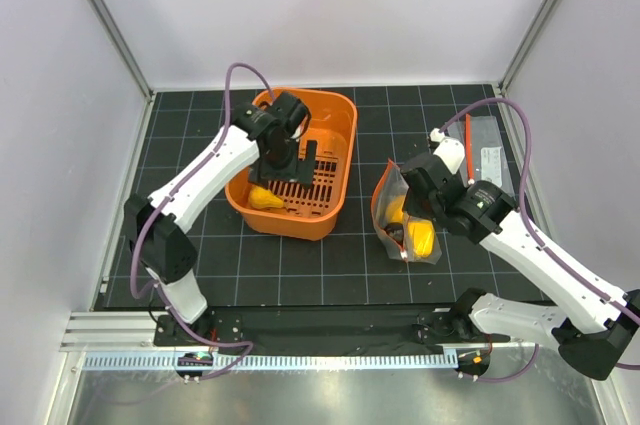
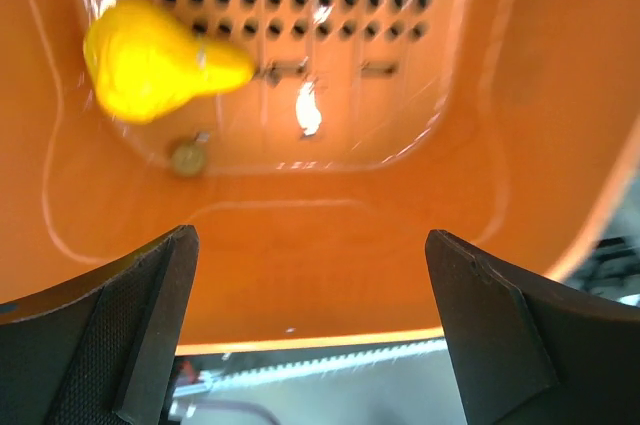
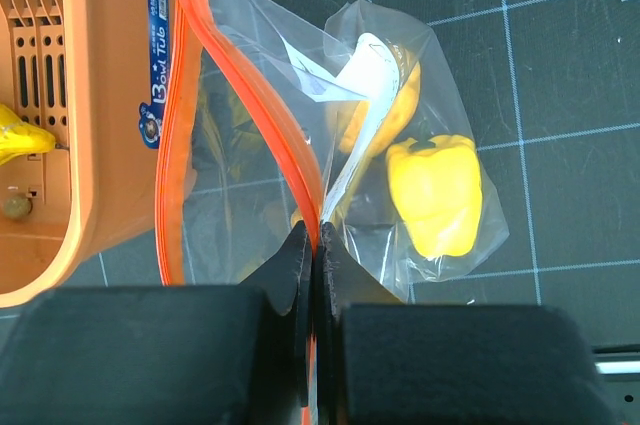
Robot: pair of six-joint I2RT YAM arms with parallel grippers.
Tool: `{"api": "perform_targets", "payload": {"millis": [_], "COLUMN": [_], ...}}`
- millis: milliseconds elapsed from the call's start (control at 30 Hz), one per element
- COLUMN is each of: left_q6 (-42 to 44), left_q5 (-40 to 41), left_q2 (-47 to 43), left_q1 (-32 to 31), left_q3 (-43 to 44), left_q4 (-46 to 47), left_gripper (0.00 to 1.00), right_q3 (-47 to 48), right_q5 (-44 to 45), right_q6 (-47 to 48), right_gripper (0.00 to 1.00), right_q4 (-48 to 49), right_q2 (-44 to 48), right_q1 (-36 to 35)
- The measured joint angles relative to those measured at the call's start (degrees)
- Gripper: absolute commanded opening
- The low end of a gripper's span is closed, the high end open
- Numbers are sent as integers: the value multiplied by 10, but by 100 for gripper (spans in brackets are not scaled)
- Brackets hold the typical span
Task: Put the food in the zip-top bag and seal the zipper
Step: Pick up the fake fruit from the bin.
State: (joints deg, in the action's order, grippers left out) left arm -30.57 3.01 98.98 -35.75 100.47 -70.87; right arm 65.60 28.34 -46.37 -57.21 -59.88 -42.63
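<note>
Right end effector apparently pinches zipper; black gridded mat, white walls.

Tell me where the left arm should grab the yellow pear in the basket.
Take the pear across its fat round body, coming straight down from above. It lies on its side low in the basket, near a wall, so a side approach looks blocked, and the thin neck would likely slip. The left tool stands open.

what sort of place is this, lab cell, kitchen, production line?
Probably an enclosed robot test cell, not a kitchen: white panel walls box in a black gridded mat, and the "food" is plastic, such as the toy yellow pear in an orange basket.
</note>
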Motion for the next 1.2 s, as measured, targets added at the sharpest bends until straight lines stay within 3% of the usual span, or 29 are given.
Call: {"api": "perform_targets", "payload": {"millis": [433,667,1000,1200], "left_q6": [12,29,43,67], "left_q5": [10,50,158,198], "left_q2": [38,145,141,150], "left_q1": [-1,-1,1,9], "left_q3": [-197,-178,-139,-54], "left_q4": [-28,-10,32,63], "left_gripper": [100,98,99,99], "right_q3": [0,0,-5,-6], "right_q5": [1,0,0,-3], "right_q6": [7,14,15,16], "right_gripper": [1,1,1,1], "right_q4": [2,2,3,4], "right_q2": [-2,-3,-3,-5], "right_q1": [8,12,16,17]}}
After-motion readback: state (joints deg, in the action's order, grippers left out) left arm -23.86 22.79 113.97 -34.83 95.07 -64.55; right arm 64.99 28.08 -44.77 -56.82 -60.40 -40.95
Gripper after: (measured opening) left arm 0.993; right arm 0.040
